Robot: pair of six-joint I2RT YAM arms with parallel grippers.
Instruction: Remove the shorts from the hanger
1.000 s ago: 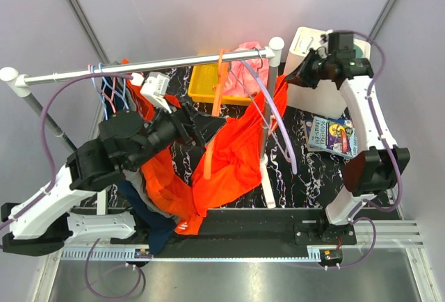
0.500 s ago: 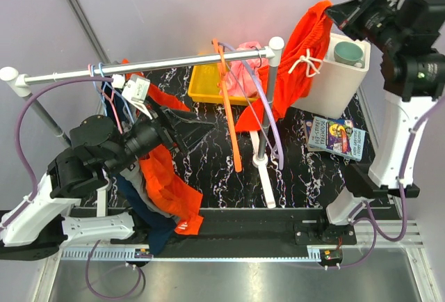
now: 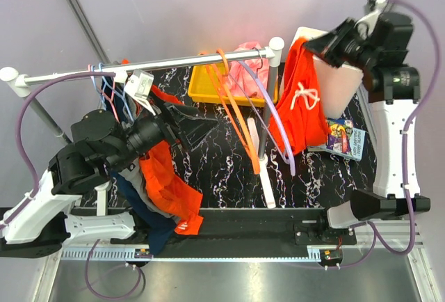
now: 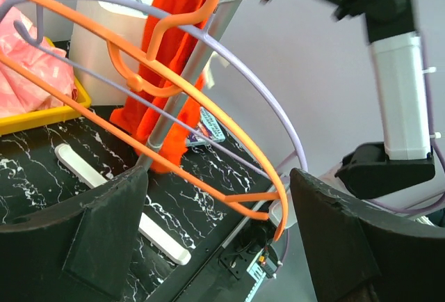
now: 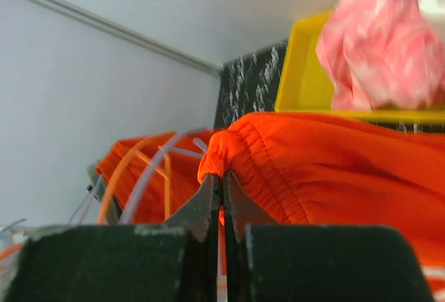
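Orange hanger (image 3: 254,163) and purple hanger (image 3: 290,159) dangle off the rail (image 3: 174,60), straight ahead of my left gripper (image 4: 219,191), whose jaws are spread wide. In the left wrist view their loops cross the gap. Rack post (image 3: 276,43) stands just behind them, its white foot (image 3: 264,177) lying on the worktop (image 3: 208,170). Orange shorts (image 3: 302,100), pinched in my right gripper (image 5: 222,184), curtain the space between post and white box (image 3: 341,83). Clothes pile (image 3: 167,184) crowds my left arm. The bare worktop under the hangers, between pile and foot, is the one open lane.
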